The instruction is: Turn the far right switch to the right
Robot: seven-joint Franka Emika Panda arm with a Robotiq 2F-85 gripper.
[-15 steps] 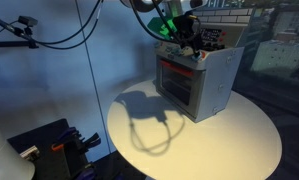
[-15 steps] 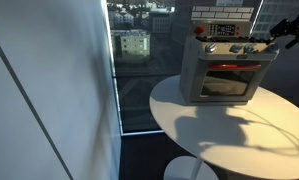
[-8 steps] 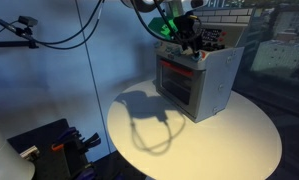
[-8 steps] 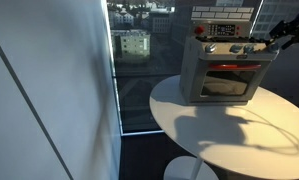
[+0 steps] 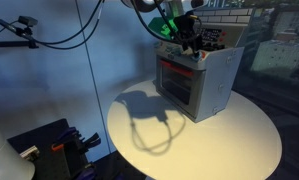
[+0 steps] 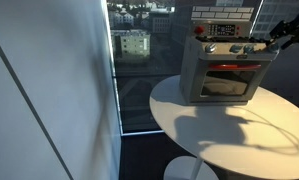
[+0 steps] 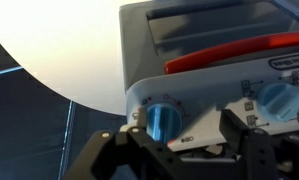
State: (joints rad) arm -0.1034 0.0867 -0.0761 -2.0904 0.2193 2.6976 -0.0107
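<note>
In an exterior view, 1 toy oven (image 5: 194, 88) stands on 1 round white table (image 5: 224, 148), near the table's far edge, and 1 gripper (image 5: 192, 40) hangs at the oven's upper front corner, with a green light on the arm just behind it. Dark cables (image 5: 49, 35) loop across the blue wall, and black gear (image 5: 59, 148) sits on the floor well apart from the table. In an exterior view from the front, the same oven (image 6: 224, 82) faces the camera on the table (image 6: 239, 138); the gripper (image 6: 272, 42) reaches in at the end of the control panel, hiding that end of it, and red buttons show on the raised back panel. About 4 round switches show here. A window (image 6: 134, 45) with city buildings lies beside the oven. In the wrist view, 2 blue round switches show on the panel: the far right switch (image 7: 164, 122) sits between the 2 dark fingers (image 7: 107, 158), and a second switch (image 7: 279, 100) lies beside it, beyond the other finger. The gripper (image 7: 179, 152) is spread wide, both fingers clear of the switch and grasping nothing. 1 red door handle (image 7: 239, 55) runs beyond the panel.
</note>
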